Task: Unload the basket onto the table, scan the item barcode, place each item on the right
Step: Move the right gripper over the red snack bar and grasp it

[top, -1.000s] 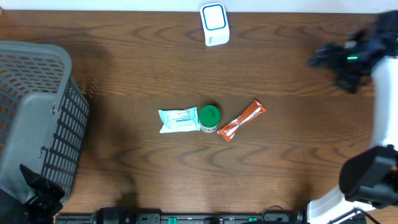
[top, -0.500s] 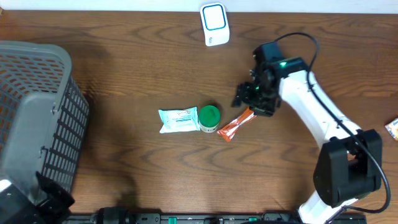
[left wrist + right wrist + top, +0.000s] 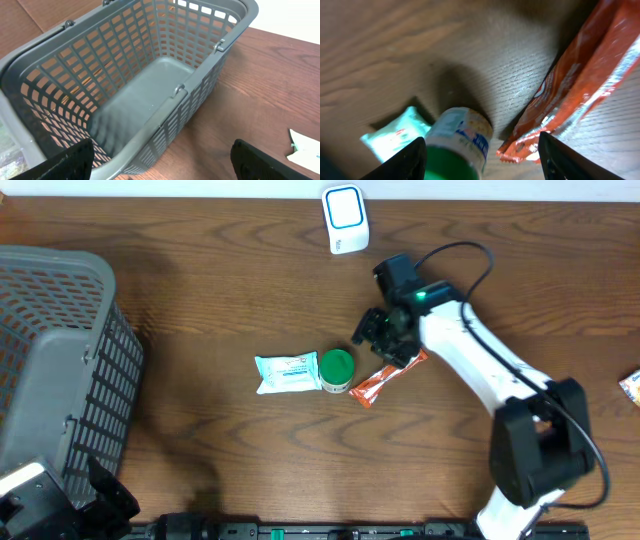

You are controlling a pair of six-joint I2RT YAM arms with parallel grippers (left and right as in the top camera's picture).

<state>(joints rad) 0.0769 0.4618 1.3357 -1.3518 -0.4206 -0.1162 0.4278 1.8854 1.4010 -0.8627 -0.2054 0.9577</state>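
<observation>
Three items lie in a row at the table's middle: a teal wipes pack (image 3: 288, 373), a jar with a green lid (image 3: 336, 370) and an orange snack packet (image 3: 390, 375). The white, blue-faced scanner (image 3: 345, 220) stands at the far edge. My right gripper (image 3: 372, 338) hovers open just behind the jar and packet. In the right wrist view the jar (image 3: 460, 145) and the packet (image 3: 580, 85) lie between and below its fingers (image 3: 400, 162), and nothing is gripped. My left gripper (image 3: 162, 165) is open over the basket's near rim.
A grey plastic basket (image 3: 55, 370) takes up the left side, and the left wrist view shows its inside (image 3: 145, 95) empty. Another small packet (image 3: 630, 387) lies at the right edge.
The right arm has swung in from the far right to just behind the jar and orange packet, its jaws narrowing somewhat. The left arm has shifted slightly at the bottom left.
</observation>
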